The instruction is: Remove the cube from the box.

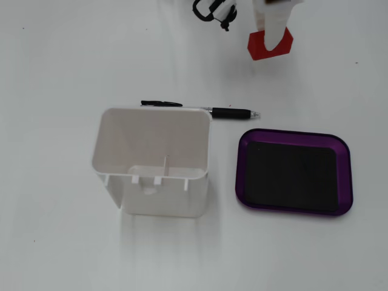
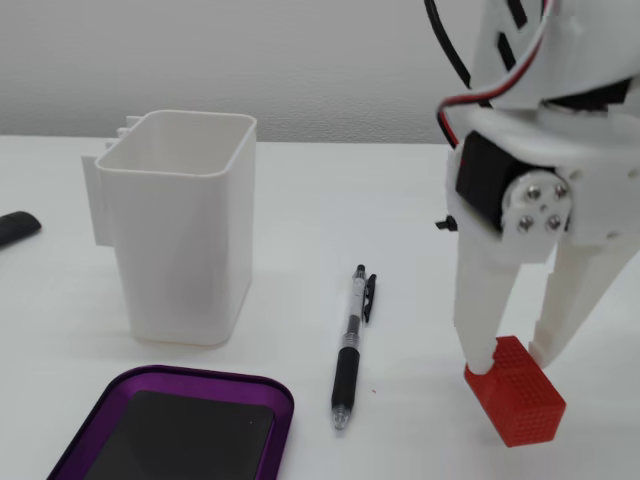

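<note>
The red cube (image 1: 282, 50) lies outside the box, at the top of a fixed view, on the white table. In the other fixed view the cube (image 2: 522, 408) sits low at the right with its far end between my white fingers (image 2: 480, 300). My gripper (image 2: 512, 358) points down and its fingertips touch the cube on both sides; I cannot tell if the cube rests on the table. The gripper (image 1: 270, 41) partly covers the cube from above. The purple box (image 1: 345, 182) with its black floor holds nothing; it also shows at the bottom left (image 2: 255, 388).
A tall white plastic container (image 1: 154, 200) stands left of the box; it also shows upright at the left (image 2: 180, 250). A black pen (image 1: 231, 113) lies between the container and the cube, also seen mid-table (image 2: 347, 365). A dark object (image 2: 15, 228) sits at the left edge.
</note>
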You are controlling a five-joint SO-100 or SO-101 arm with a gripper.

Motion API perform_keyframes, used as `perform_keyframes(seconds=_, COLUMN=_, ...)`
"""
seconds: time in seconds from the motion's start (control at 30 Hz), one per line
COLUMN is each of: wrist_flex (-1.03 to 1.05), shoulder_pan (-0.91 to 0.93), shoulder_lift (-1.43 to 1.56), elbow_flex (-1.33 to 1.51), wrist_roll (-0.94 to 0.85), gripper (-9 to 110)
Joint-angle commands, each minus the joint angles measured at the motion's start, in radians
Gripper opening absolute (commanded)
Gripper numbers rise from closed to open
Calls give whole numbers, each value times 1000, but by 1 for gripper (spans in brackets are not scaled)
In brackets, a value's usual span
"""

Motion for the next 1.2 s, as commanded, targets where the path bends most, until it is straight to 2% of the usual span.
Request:
perform_keyframes(seconds=0.0, wrist_flex=-98, shoulder_pan=3, shoulder_lift=84, elbow_flex=95, wrist_roll=-6, gripper=-1)
perform_keyframes(seconds=0.3, wrist_flex=-242, shoulder_pan=26, shoulder_lift=86, elbow_flex=218, wrist_roll=-8, gripper=0)
perform_keyframes(seconds=0.43, wrist_flex=-242, shoulder_pan=43, shoulder_lift=91, elbow_flex=218, wrist_roll=3, gripper=2)
perform_keyframes(seconds=0.63, wrist_flex=-227, shoulder_pan=110, shoulder_lift=98, elbow_flex=202, wrist_roll=-2, gripper=16)
perform_keyframes(seconds=0.83, wrist_flex=-114, shoulder_pan=172, shoulder_lift=121, elbow_flex=144, wrist_roll=6, gripper=18)
perform_keyframes(seconds=1.17, wrist_flex=37, shoulder_pan=224, shoulder_lift=583, elbow_flex=-8, wrist_roll=-5, gripper=18)
